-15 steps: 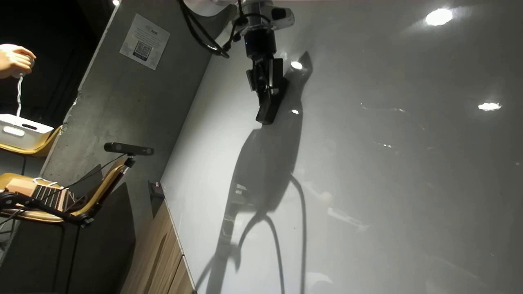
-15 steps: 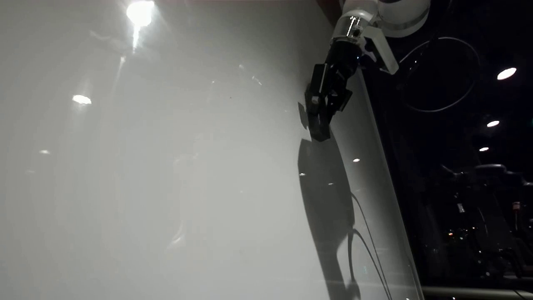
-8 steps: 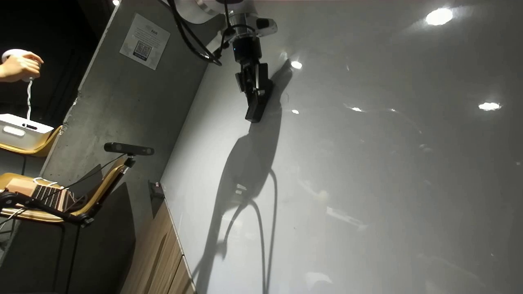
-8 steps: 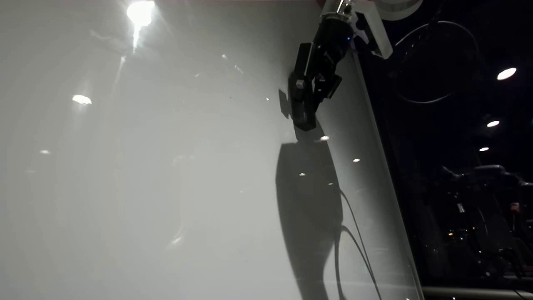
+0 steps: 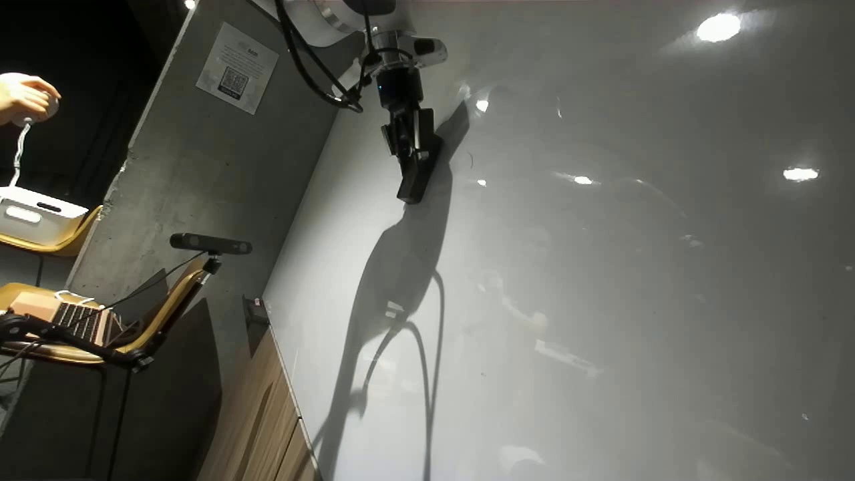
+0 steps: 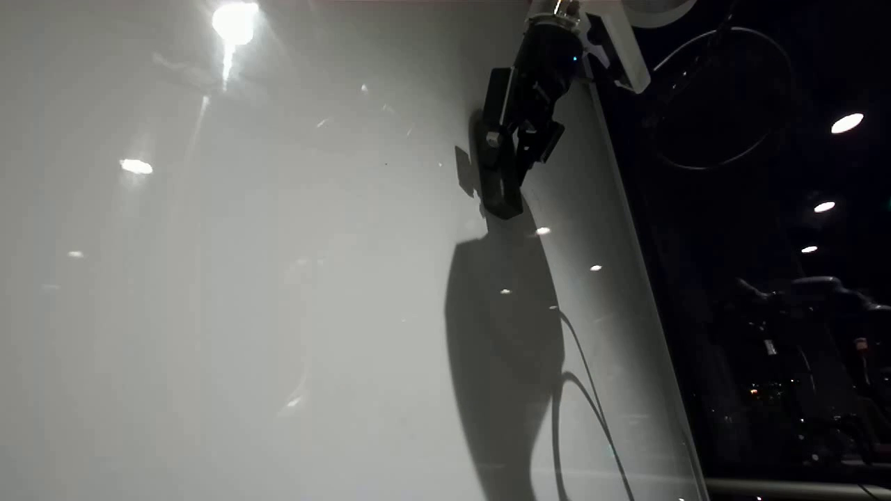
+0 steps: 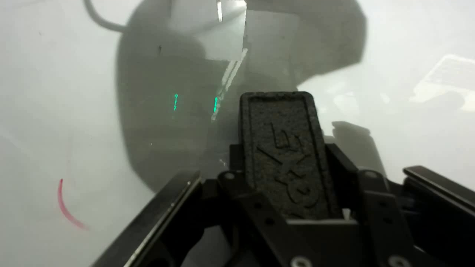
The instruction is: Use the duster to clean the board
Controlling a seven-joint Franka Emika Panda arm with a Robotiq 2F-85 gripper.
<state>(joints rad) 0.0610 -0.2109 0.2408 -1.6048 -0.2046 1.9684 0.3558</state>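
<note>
In an exterior view a concrete wall point(image 5: 194, 174) with a QR-code sheet point(image 5: 237, 67) meets the whiteboard point(image 5: 634, 300) at one side edge; wooden panelling point(image 5: 267, 414) borders it lower down. On that side are a yellow chair point(image 5: 175, 294) bearing a laptop point(image 5: 77, 322), a bar-shaped camera point(image 5: 210, 244), a white box point(image 5: 57, 224), and a person's hand point(image 5: 27, 97), cut off by the frame. Dark cables point(image 5: 294, 57) loop off the arm point(image 5: 327, 30) near the robot's hand point(image 7: 288, 160), which pinches the duster point(image 7: 284, 141) by its two long sides, right at the whiteboard. The duster's far face is hidden, so how much of it touches cannot be told. The arm is cut off at the top in both exterior views. A broad shadow point(image 6: 505, 348) and glare spots point(image 6: 505, 291) make the surface below the duster hard to read; in the wrist view a curved red mark point(image 7: 63, 207) lies apart from it, at the left. In an exterior view dim shapes point(image 6: 821, 285) fill the dark beyond the whiteboard's rim point(image 6: 647, 278); away from that rim, glossy whiteboard stretches well past the duster to the frame's border.
</note>
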